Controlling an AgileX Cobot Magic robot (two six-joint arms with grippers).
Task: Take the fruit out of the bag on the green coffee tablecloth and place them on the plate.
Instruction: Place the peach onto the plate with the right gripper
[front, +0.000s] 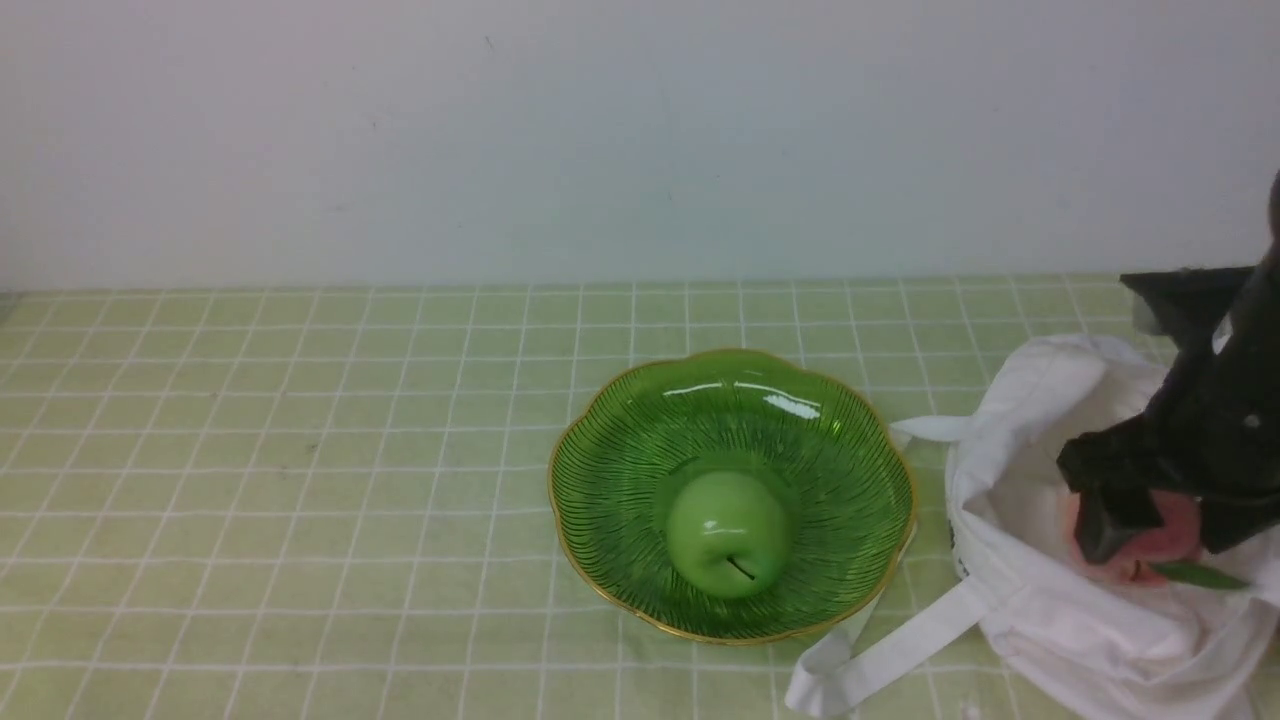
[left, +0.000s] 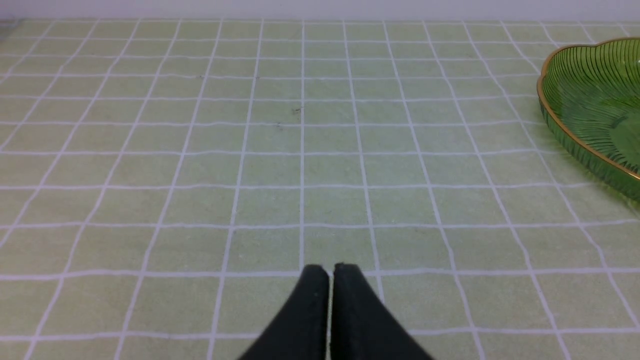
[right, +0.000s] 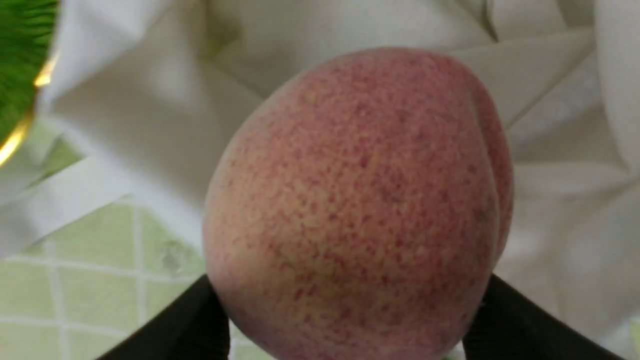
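Note:
The pink-red peach with its green leaf sits between the black jaws of my right gripper, over the open white bag at the right. In the right wrist view the peach fills the frame, a finger against each side, with the bag behind it. The green glass plate lies at the middle of the green checked tablecloth and holds a glossy green apple. My left gripper is shut and empty over bare cloth; it does not show in the front view.
The bag's white strap handles trail on the cloth between the plate and the bag. A pale wall stands behind the table. The plate's rim shows at the edge of the left wrist view.

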